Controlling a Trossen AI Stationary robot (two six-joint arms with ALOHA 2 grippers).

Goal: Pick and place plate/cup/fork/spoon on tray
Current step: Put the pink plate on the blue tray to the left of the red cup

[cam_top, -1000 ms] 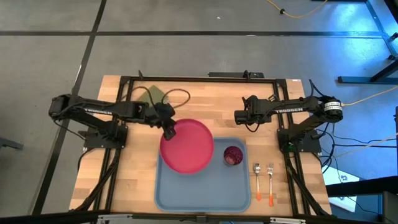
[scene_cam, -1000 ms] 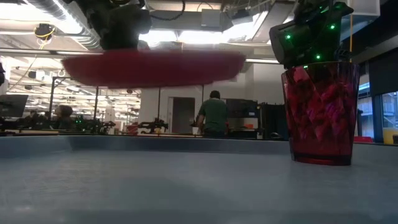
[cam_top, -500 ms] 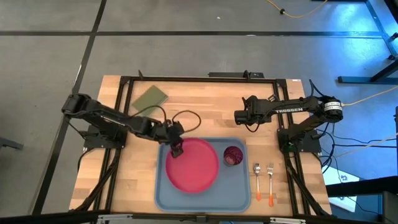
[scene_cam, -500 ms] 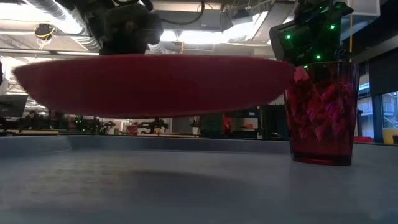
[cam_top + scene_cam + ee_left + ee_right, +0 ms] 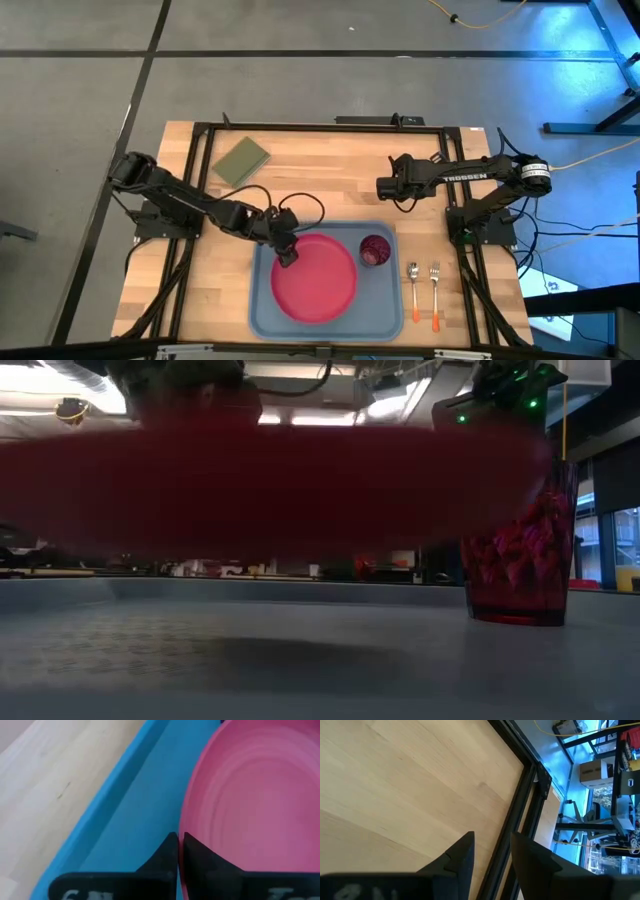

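My left gripper [image 5: 287,255] is shut on the magenta-pink plate [image 5: 318,280], which hovers over the light-blue tray [image 5: 380,305]. In the low view the plate [image 5: 270,485] hangs level, a little above the tray floor [image 5: 300,670]. The dark red cup [image 5: 374,250] stands upright on the tray's far right part, beside the plate. The spoon [image 5: 412,285] and the fork [image 5: 435,292] lie flat on the table, right of the tray. My right gripper [image 5: 383,187] waits open over the bare table beyond the cup; it also shows in the right wrist view [image 5: 492,842]. My left gripper pinches the plate's rim [image 5: 181,827] on its far left side between the two fingers, one finger [image 5: 167,852] outside the rim and one over the plate's inner face. The fingers slant down from the table's far left. The plate is level and lifted clear of the tray.
An olive-green pad [image 5: 241,160] lies at the table's far left. A black frame [image 5: 320,127] runs around the table's edges. Bare wood shows left of the tray and between the two arms.
My left gripper has carried the plate toward the table's near edge and a little to the right, and downward. The plate, which overhung the tray's far rim, now hangs level over the tray's middle, next to the cup.
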